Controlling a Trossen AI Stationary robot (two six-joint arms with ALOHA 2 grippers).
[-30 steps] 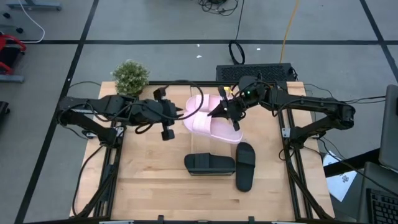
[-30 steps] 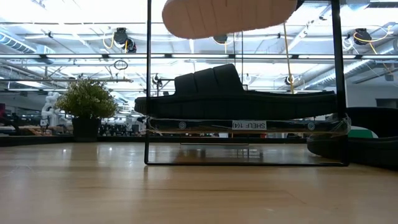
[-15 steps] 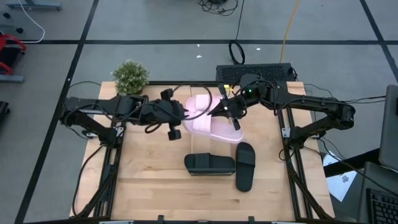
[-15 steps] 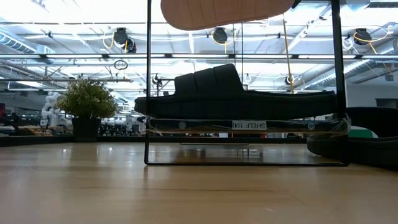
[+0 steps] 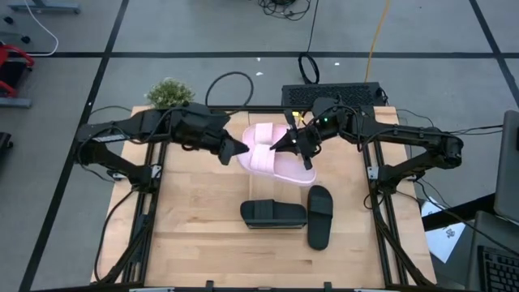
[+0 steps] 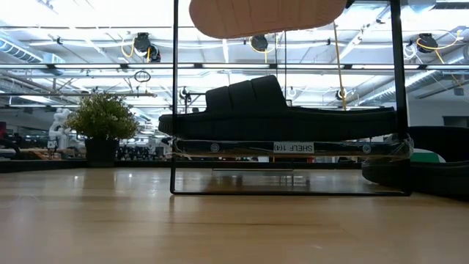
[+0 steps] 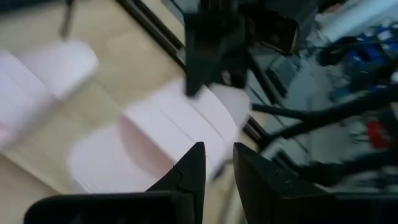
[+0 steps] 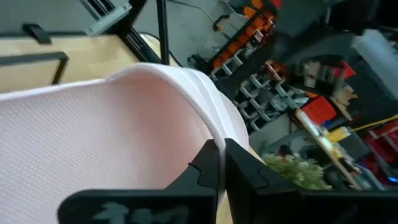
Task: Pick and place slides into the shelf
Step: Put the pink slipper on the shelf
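My right gripper (image 5: 285,146) is shut on a pale pink slide (image 5: 280,165), whose sole (image 6: 267,15) hangs high between the shelf's dark posts (image 6: 174,95). My left gripper (image 7: 219,167) is just left of that slide's end, fingers slightly apart with nothing between them. A second pink slide (image 5: 261,132) lies behind the first. One black slide (image 6: 278,114) rests sole down on the shelf's see-through tier (image 6: 293,147). Another black slide (image 5: 319,216) lies on the table to its right. My right gripper pinches the edge of the pink slide's broad strap (image 8: 208,134) between its two fingers. The fingers come from the table's right, slanting slightly down. The slide is lifted clear, roughly level with its sole down.
A potted plant (image 5: 169,95) stands at the table's far left corner. A dark box (image 5: 332,93) sits behind the far edge. Bare wood lies along the table's near side and left of the black slides.
My left arm has swung toward the far edge and rolled its wrist over, so its fingertips stay by the pink slide's left end. The held pink slide has come up a little.
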